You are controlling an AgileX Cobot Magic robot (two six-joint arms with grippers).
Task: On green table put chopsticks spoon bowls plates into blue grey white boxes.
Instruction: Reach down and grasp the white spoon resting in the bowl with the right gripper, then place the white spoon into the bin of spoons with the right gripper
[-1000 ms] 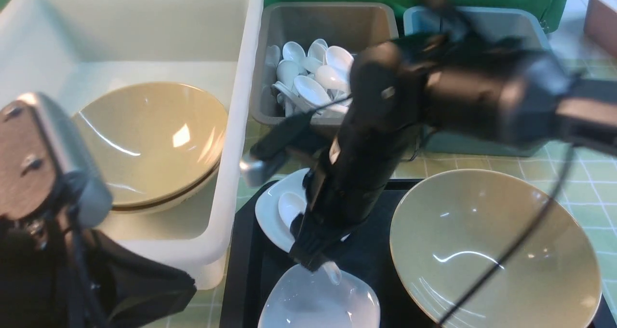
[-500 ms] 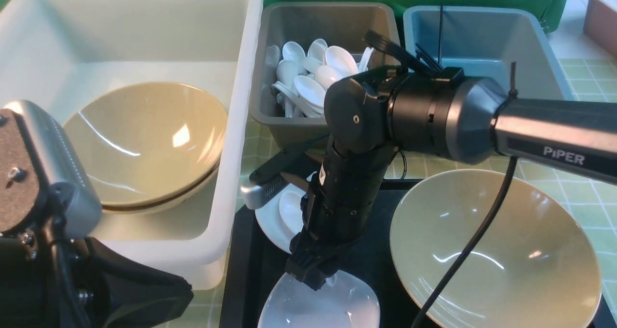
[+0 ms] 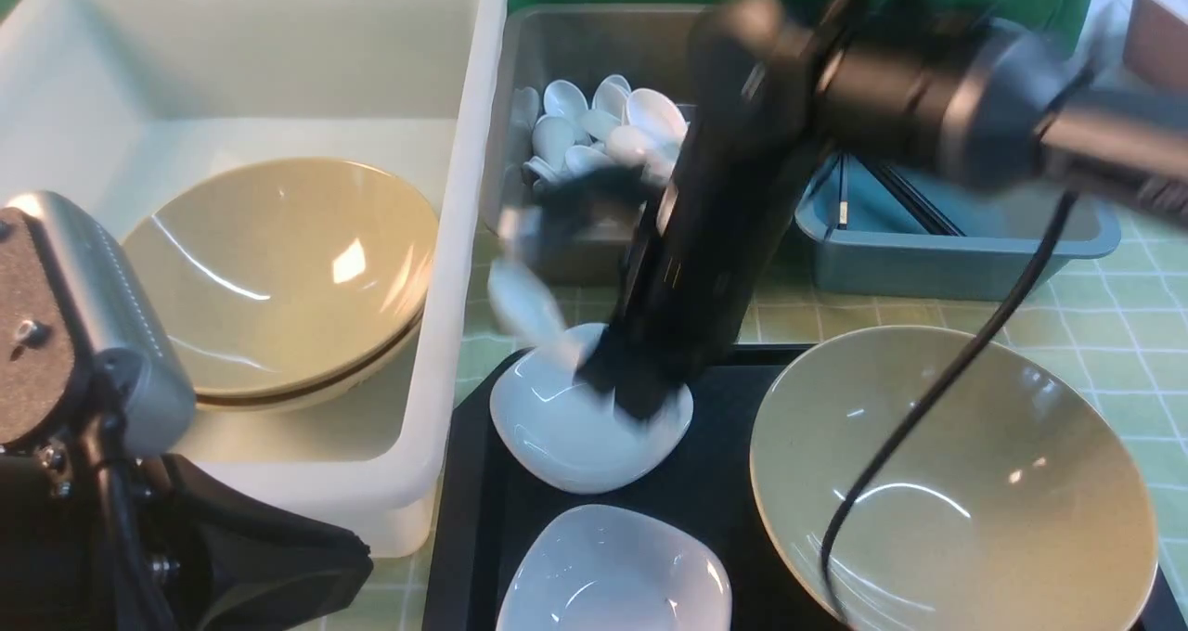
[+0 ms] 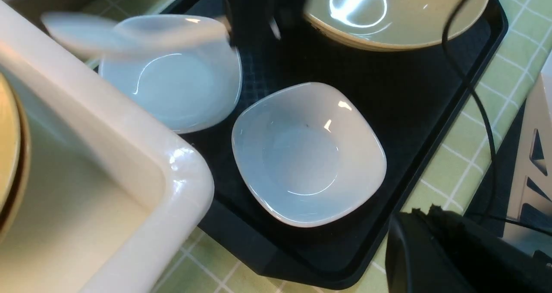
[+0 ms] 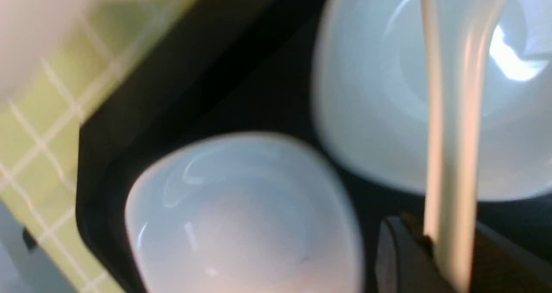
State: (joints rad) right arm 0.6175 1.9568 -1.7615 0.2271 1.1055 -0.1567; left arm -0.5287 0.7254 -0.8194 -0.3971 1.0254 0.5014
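Note:
My right gripper (image 3: 631,392) is shut on the handle of a white spoon (image 3: 522,299), held blurred above the far white plate (image 3: 566,431). In the right wrist view the handle (image 5: 448,155) runs out from the gripper (image 5: 448,252). A second white plate (image 3: 613,580) lies nearer on the tray. A tan bowl (image 3: 947,482) sits at the tray's right. The white box (image 3: 464,241) holds tan bowls (image 3: 278,269), the grey box (image 3: 557,46) holds spoons, the blue box (image 3: 937,264) holds black chopsticks (image 3: 914,199). My left gripper (image 4: 424,209) is shut and empty beside the tray.
The black tray (image 3: 473,520) lies on the green table (image 3: 1132,334). A pinkish tub (image 3: 1155,28) stands at the far right. My right arm's cable (image 3: 928,418) hangs over the tan bowl. The white box's corner (image 4: 181,172) is close to the tray.
My right gripper has risen and swung back from the near plate toward the grey box. The spoon that lay on the far plate is now lifted clear of it.

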